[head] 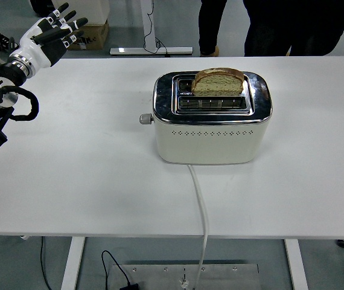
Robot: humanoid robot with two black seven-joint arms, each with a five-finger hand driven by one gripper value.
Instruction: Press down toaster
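A cream toaster with a chrome top stands at the middle of the white table. A slice of bread sticks up out of its far slot; the near slot is empty. The toaster's grey lever knob juts from its left end, in the raised position. My left hand is at the far left, above the table's back edge, well away from the lever. Its fingers are spread and hold nothing. My right hand is not in view.
The toaster's white cord runs from its front over the table's near edge. People's legs stand behind the table at the top. A cardboard box and a stand base are on the floor beyond.
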